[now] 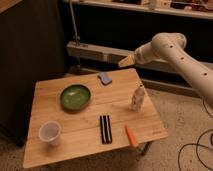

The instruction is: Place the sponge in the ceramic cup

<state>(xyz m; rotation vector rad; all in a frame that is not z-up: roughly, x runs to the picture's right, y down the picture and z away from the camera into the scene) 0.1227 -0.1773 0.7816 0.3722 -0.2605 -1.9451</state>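
The blue-lavender sponge (104,77) lies flat near the far edge of the wooden table (60,155). The pale ceramic cup (50,132) stands upright at the table's near left corner, far from the sponge. My gripper (124,62) hangs in the air above the far right part of the table, up and to the right of the sponge, at the end of the white arm (172,50) that reaches in from the right. It touches nothing.
A green bowl (75,96) sits left of centre. A black ridged block (105,129) and an orange carrot-like piece (131,135) lie near the front edge. A slim white bottle (138,96) stands at right. A metal shelf runs behind the table.
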